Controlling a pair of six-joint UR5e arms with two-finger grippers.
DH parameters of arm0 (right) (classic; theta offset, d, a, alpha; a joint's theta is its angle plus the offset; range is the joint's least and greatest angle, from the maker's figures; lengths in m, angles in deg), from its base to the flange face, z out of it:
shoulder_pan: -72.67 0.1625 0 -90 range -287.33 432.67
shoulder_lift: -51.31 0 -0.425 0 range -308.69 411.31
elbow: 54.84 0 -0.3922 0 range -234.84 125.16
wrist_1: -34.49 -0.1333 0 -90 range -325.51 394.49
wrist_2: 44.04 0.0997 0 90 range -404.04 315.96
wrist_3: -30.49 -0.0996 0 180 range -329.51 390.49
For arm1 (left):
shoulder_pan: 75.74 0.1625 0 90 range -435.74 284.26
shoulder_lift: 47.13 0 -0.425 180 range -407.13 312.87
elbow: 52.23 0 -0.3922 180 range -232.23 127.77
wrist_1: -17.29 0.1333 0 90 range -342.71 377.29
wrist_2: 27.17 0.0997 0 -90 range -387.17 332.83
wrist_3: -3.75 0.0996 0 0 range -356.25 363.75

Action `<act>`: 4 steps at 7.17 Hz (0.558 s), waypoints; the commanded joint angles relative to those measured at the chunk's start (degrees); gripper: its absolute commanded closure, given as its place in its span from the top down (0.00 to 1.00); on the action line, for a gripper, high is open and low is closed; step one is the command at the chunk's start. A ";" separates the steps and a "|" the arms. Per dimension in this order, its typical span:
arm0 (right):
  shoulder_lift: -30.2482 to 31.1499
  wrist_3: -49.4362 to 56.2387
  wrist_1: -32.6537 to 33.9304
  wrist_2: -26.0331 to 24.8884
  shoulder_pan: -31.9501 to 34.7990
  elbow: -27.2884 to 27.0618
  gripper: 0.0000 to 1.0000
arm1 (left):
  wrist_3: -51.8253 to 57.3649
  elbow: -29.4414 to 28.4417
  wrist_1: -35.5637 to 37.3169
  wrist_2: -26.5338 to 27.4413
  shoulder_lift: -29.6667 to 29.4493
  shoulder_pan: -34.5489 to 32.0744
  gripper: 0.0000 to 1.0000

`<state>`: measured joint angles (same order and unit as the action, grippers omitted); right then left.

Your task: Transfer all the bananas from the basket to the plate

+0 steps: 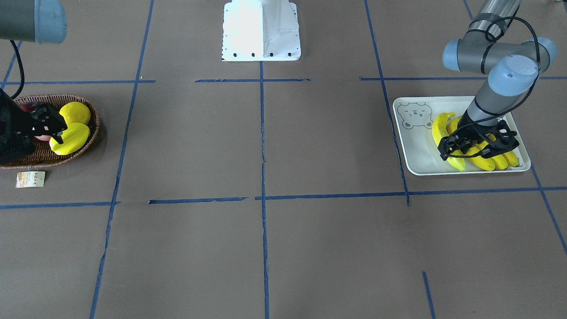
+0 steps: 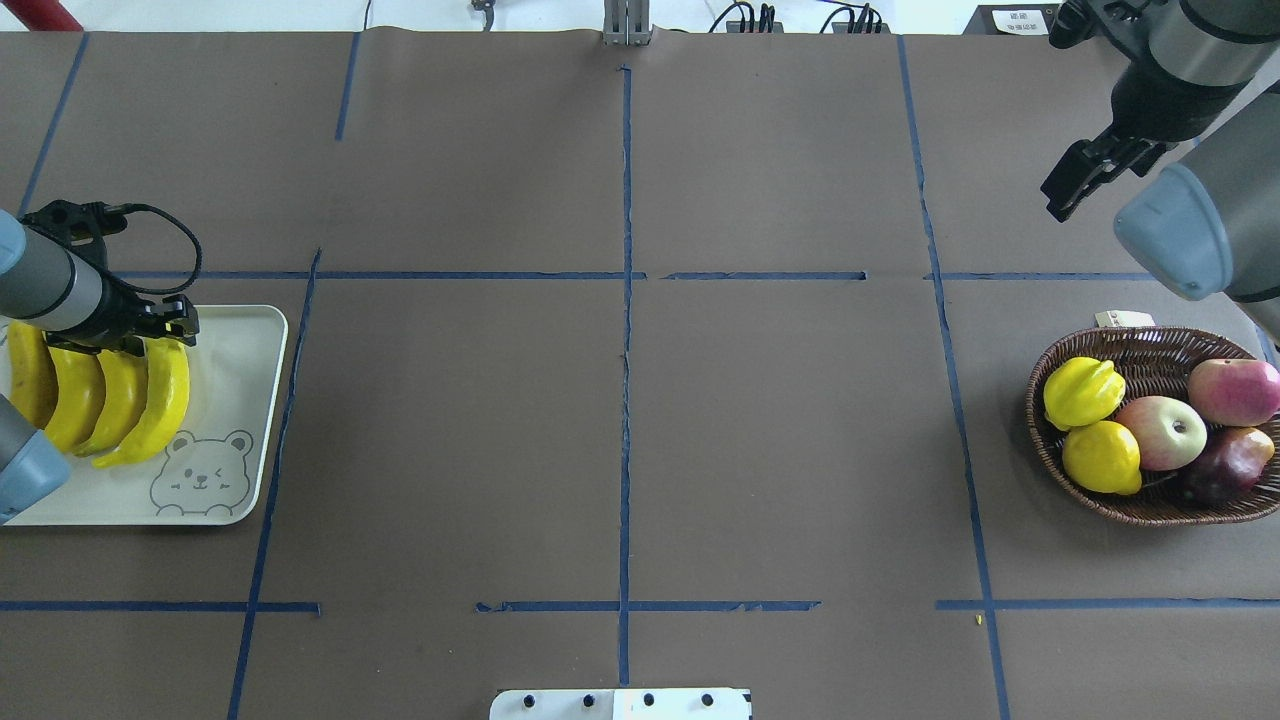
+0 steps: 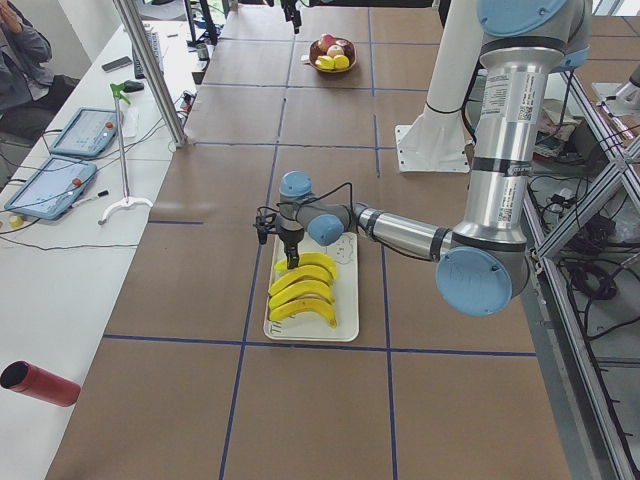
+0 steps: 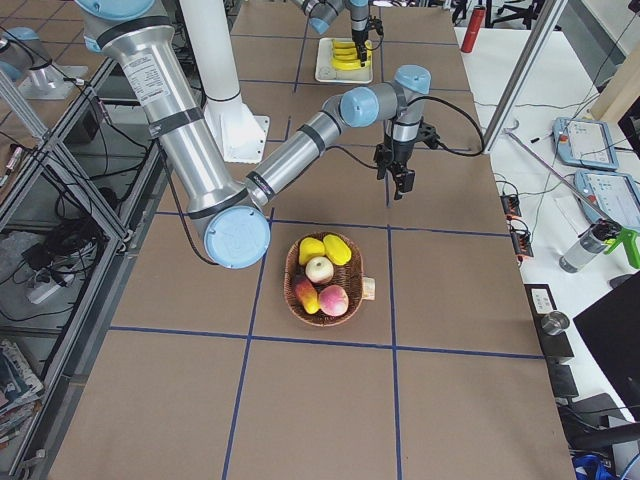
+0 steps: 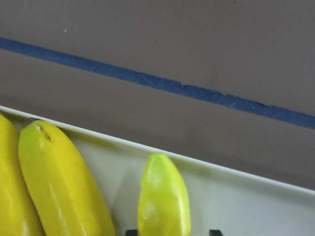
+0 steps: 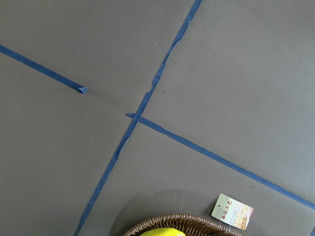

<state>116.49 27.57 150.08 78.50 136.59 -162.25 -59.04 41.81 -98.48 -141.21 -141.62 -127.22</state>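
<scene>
Bananas (image 2: 100,400), all four, lie side by side on the plate (image 2: 235,400). My left gripper (image 2: 150,330) straddles the palest one, fingers wide. My right gripper (image 2: 1060,195) hovers beyond the basket (image 2: 1140,345); I cannot tell its spread.

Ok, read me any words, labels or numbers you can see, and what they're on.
Nothing reads clearly.
Small paper tag beside the dark brown woven wicker basket: printed characters, too blurred to read.
Flat pale rectangular tray: a bear-face drawing, no legible lettering.
Sticker on the left arm's silver tube: too small.
</scene>
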 commanded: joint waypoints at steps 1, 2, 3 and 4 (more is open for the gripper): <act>1.95 -0.06 0.07 0.41 1.46 -1.66 1.00 | 10.79 0.36 0.46 -0.56 1.75 -3.96 0.99; 4.23 0.02 0.07 1.55 2.77 -2.36 1.00 | 18.42 -0.16 0.55 -4.74 2.46 -8.24 0.99; 6.77 0.37 -0.02 2.52 5.31 -2.89 1.00 | 27.28 -0.95 1.68 -12.26 2.65 -15.07 1.00; 9.76 4.12 -0.10 2.79 8.38 -2.98 1.00 | 38.86 -1.30 6.39 -15.30 2.65 -20.18 1.00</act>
<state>122.87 28.79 150.07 80.62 141.65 -164.87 -32.91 41.08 -95.98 -151.26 -139.19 -140.73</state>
